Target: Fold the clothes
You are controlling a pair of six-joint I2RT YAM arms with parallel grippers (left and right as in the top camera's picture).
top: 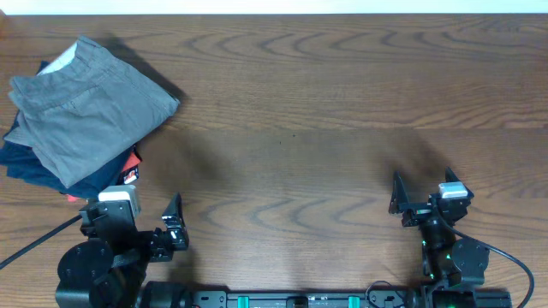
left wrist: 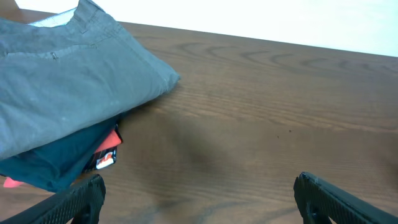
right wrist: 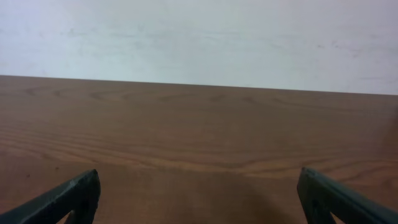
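The grey shorts (top: pixel 86 107) lie folded at the far left of the wooden table, on top of a dark navy garment (top: pixel 38 167). A whitish lining shows at their far edge. In the left wrist view the shorts (left wrist: pixel 68 93) fill the upper left. My left gripper (top: pixel 145 224) is open and empty near the front edge, just right of and nearer than the pile; in its wrist view the jaws (left wrist: pixel 199 196) are spread wide. My right gripper (top: pixel 419 198) is open and empty at the front right, far from the shorts, and its jaws (right wrist: pixel 199 193) show only bare wood between them.
A red item with a label (top: pixel 128 169) sticks out from under the pile and also shows in the left wrist view (left wrist: pixel 107 149). A black cable (top: pixel 34 239) runs off the front left. A pale wall (right wrist: pixel 199 37) stands beyond the table's far edge.
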